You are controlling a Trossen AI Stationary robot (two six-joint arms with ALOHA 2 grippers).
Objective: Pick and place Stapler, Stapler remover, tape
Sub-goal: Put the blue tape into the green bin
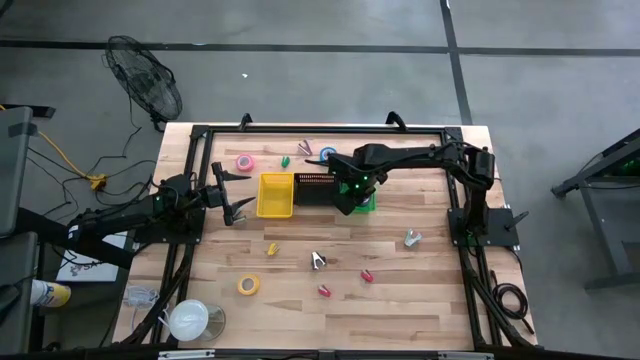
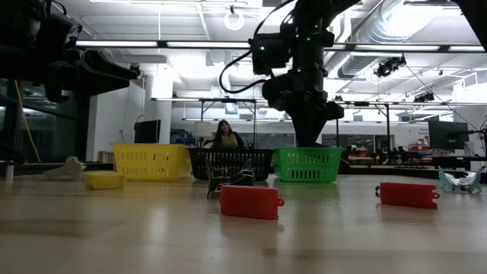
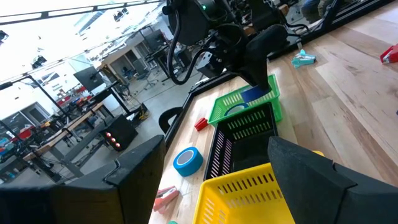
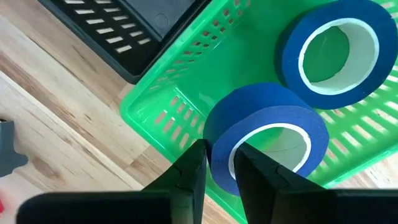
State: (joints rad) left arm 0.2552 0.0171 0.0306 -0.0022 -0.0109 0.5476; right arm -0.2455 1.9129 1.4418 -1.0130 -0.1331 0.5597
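right end effector (image 4: 217,163) over green bin (image 4: 161,102)

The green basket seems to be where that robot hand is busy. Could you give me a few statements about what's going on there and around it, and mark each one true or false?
1. The right hand is over the green basket. True.
2. Its fingers straddle the wall of a blue tape roll. True.
3. The green basket holds no other tape. False: a second blue roll lies in it.
4. The left hand is carrying a stapler. False: it is open and empty, beside the yellow basket.
5. A yellow tape roll lies out on the table. True.
6. The black basket stands between the yellow and green ones. True.
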